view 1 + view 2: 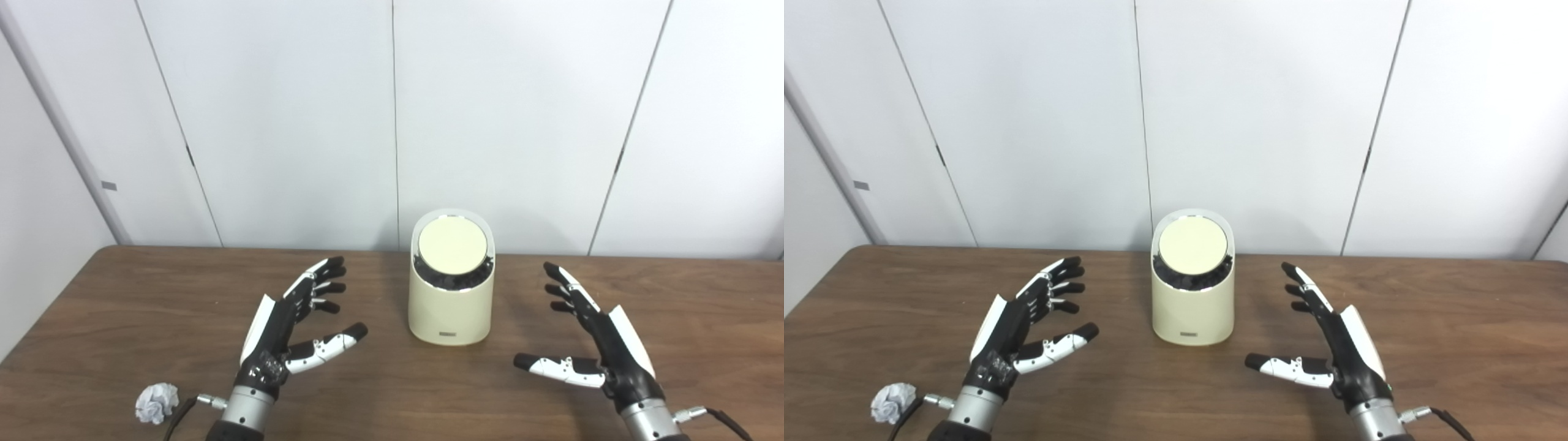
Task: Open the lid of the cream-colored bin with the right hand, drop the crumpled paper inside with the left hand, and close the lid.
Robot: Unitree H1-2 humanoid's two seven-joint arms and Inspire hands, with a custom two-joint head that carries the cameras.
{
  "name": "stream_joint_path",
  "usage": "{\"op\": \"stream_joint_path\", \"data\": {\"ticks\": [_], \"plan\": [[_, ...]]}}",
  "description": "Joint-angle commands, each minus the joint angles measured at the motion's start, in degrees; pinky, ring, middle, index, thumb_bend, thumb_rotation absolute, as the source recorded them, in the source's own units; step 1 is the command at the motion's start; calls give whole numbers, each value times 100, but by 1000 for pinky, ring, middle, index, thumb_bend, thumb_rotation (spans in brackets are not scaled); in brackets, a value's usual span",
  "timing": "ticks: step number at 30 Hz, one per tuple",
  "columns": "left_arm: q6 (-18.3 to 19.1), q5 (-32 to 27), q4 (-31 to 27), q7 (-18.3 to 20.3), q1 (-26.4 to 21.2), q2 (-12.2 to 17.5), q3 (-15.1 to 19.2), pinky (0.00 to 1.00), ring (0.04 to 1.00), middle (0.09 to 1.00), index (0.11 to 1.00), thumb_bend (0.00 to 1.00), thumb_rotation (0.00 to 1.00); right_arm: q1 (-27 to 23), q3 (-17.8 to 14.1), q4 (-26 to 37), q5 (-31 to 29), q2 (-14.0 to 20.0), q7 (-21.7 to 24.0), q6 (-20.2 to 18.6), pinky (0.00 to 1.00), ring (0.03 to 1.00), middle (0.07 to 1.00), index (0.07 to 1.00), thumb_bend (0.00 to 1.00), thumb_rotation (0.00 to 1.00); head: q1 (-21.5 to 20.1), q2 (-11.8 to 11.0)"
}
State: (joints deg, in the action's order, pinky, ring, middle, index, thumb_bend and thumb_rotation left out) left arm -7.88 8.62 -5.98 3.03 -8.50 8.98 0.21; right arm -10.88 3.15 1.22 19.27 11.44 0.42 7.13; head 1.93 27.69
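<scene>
A cream-colored bin [451, 306] stands upright at the middle of the brown table [122, 294]. Its round lid [452, 245] lies shut, tilted toward me, with a dark ring around it. A crumpled ball of white paper [156, 402] rests near the table's front edge at the left. My left hand [294, 324] hovers open to the left of the bin, fingers spread, holding nothing; the paper lies to its lower left, beside the wrist. On the bin's right my right hand [594, 337] is likewise open and empty, palm facing inward.
White wall panels [392, 122] rise right behind the table's far edge. A cable [723, 419] trails from the right wrist, and another from the left wrist runs next to the paper.
</scene>
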Motion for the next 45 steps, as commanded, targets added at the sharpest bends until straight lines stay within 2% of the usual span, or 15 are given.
{"op": "stream_joint_path", "data": {"ticks": [1, 6, 11, 20, 25, 29, 34, 38, 45], "plan": [[-116, -30, -141, -16, -163, 42, 11, 659, 779, 850, 880, 728, 257, -118, -24, 180, -25, 3, -63, 116, 795, 871, 934, 922, 845, 392, 7, 8], [-31, -78, -172, 27, -184, 67, 20, 650, 778, 850, 882, 720, 243, -119, -3, 318, -13, -8, 12, -69, 793, 875, 941, 927, 835, 376, -80, 216], [38, -30, -200, 40, -209, 94, 22, 642, 776, 848, 882, 723, 249, -102, 17, 328, 5, -13, 0, -74, 792, 871, 939, 923, 834, 368, -168, 257], [130, -49, -249, 92, -245, 103, 24, 654, 774, 844, 876, 730, 243, -83, 47, 396, 36, -29, -18, -145, 786, 872, 930, 918, 837, 364, -199, 219], [57, -38, -192, 107, -231, 112, 13, 647, 775, 847, 877, 722, 229, -121, 76, 445, 170, -112, -90, -223, 763, 867, 920, 912, 825, 406, -249, 109], [3, -44, -150, 118, -218, 100, -3, 649, 777, 847, 879, 714, 228, -264, 103, 659, 398, -234, -87, -585, 776, 881, 924, 914, 800, 441, -282, 40], [-30, -71, -128, 136, -203, 94, -18, 644, 775, 848, 879, 707, 216, -597, 103, 638, 758, -322, -178, -969, 726, 866, 911, 914, 836, 504, -296, -42], [-49, -79, -110, 150, -193, 101, -23, 641, 771, 845, 878, 712, 205, -920, 142, 576, 1025, -307, -149, -1341, 754, 871, 922, 927, 805, 490, -299, -48], [-55, -80, -106, 155, -184, 94, -30, 633, 766, 845, 878, 709, 201, -1512, 146, 304, 1198, -366, -202, -1775, 714, 843, 905, 923, 816, 451, -305, -44]]}}
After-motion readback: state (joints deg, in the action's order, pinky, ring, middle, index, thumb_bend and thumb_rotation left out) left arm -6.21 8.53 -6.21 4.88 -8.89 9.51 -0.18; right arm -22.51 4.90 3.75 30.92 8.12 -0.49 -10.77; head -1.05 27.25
